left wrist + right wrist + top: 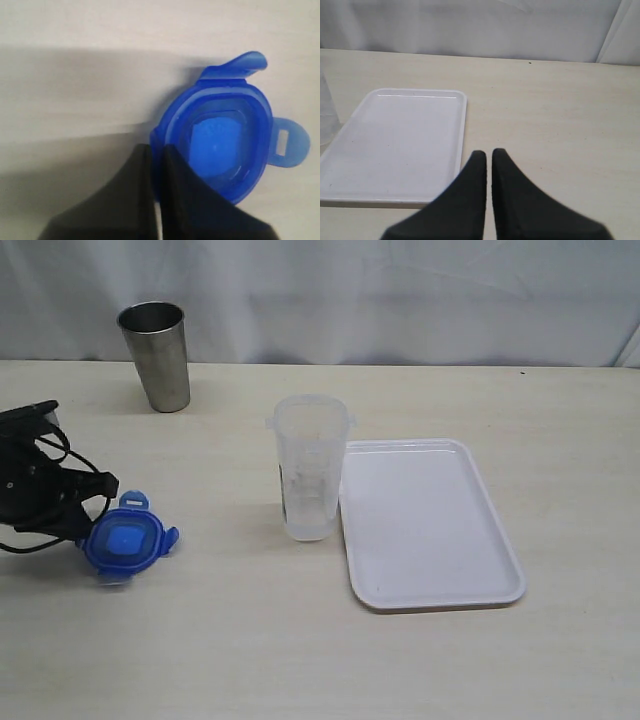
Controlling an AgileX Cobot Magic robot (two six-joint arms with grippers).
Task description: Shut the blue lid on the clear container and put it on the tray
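Blue lid (220,140) is just coming up off the table (300,660), well left of the clear container (310,468) and slightly nearer the front edge. Its flaps are splayed outward. It's only just being lifted.

Left gripper (156,150) is at the lid's rim on the side away from the container. Fingers are drawn almost together, just a thin slit, and they look nipped on the rim edge. It's a shallow bite, by my read.

The container stands upright with its mouth open. It's on the table, not on the tray (430,530). The tray lies directly on the container's right, rim touching or just beside its base, can't tell which.

Steel cup (156,355) is back-left of the container, well apart and out of the way.

Right gripper (488,152) is well above the table on the far side of the tray from the container. Fingers are together, with nothing in them.

Step in hand, as I see it: lift the lid and carry it to the container.
- Raise it straight up and slowly, since an edge pinch lets the lid droop or swivel.
- If it sags, set it down and regrip deeper.
- Level it before it comes over the mouth, with the flaps outside the container's rim.
- Press down centred. The container is tall and narrow, so a sideways push probably tips it.
- The idle right gripper could steady the container.
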